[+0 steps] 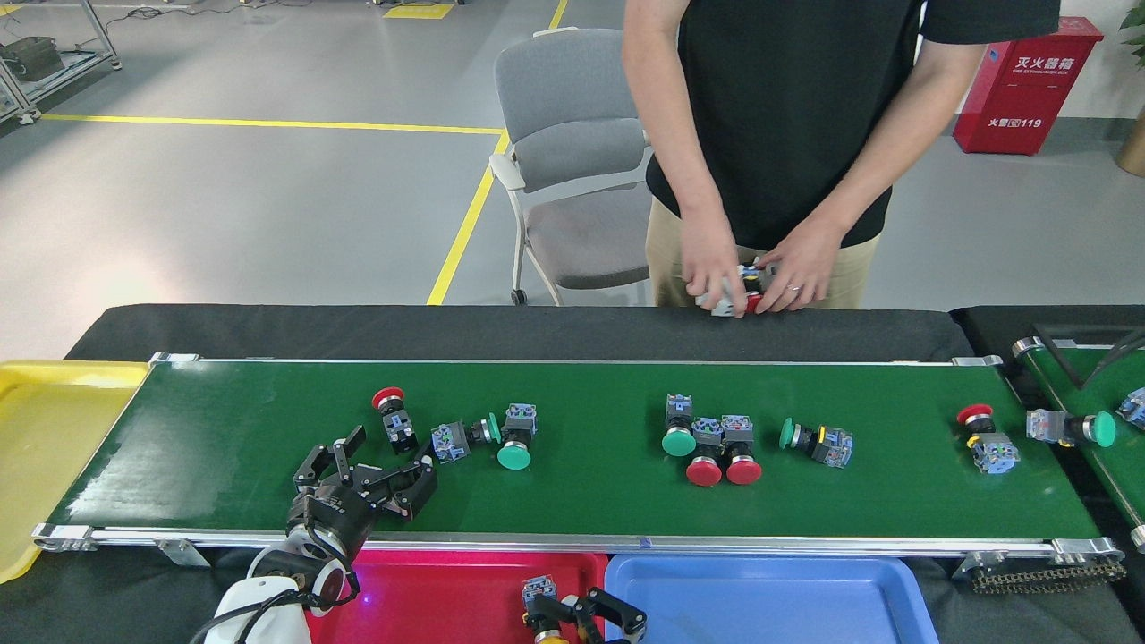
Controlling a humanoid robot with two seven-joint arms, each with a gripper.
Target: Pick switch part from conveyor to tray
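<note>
Now the left fingers [376,472] spread wide above the conveyor [581,501], a red switch [394,419] just beyond them. If belt drift carries it sideways, they may close on nothing.

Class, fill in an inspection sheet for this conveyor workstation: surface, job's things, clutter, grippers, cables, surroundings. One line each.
Surface: green conveyor on a black-covered table.
Job's things: red-capped switch nearest the left gripper; green-capped switches beside it; a cluster of one green and two red mid-belt; single switches and further right. Red tray holds one switch; blue tray and yellow tray show none.
Clutter: nothing seen.
Grippers: left gripper open above the belt; right gripper over the red tray, at a switch; state unclear.
Cables: black cable on the left arm.
Surroundings: person's hands holding parts; grey chair; red cabinet.
</note>
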